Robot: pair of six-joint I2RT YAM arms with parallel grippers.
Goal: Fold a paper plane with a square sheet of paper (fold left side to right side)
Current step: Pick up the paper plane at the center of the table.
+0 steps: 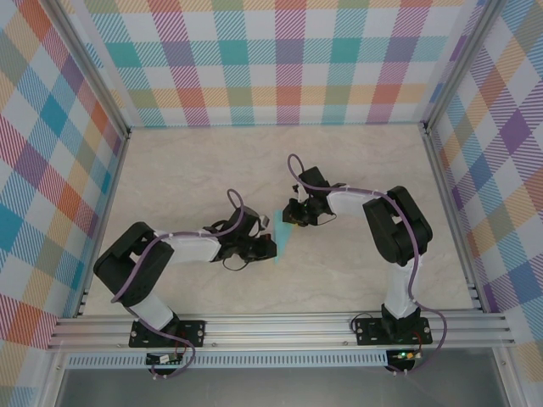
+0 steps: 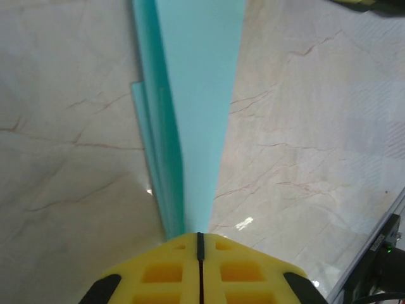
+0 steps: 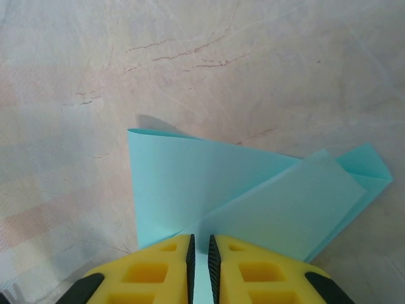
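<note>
Paper plane (image 1: 286, 240): sitting mid-surface, a slim turquoise sliver strung between the two claws.
Plane edges, left wrist view: the paper plane (image 2: 201, 95) runs long and tapers down to a narrow tip right at the claw. Its right edge is clean and straight, with stacked darker layers peeking out along the left.
Plane edges, right wrist view: here's the wide end of the paper plane (image 3: 209, 190), with a sharp corner at upper left and a shadow just behind it. A lighter flap overlaps toward the right.
Left claw (image 1: 271, 249): clenched tight! Its yellow fingers (image 2: 158, 273) are pressed flush together with no gap, and the plane's narrow tip runs straight underneath them.
Right claw (image 1: 292, 222): nearly closed, and its yellow fingers (image 3: 152, 273) leave just a thin slit. Turquoise shows in that slit, so it's right over the wide end.
Surface (image 1: 187, 170): pale and marbled, with bare ground all round the plane.
Open room: plenty on the far side and out to both sides.
Checked walls (image 1: 288, 51): at the far end and both sides, well apart from the paper.
Metal rail (image 1: 280, 326): along the near edge, by the arm bases.
</note>
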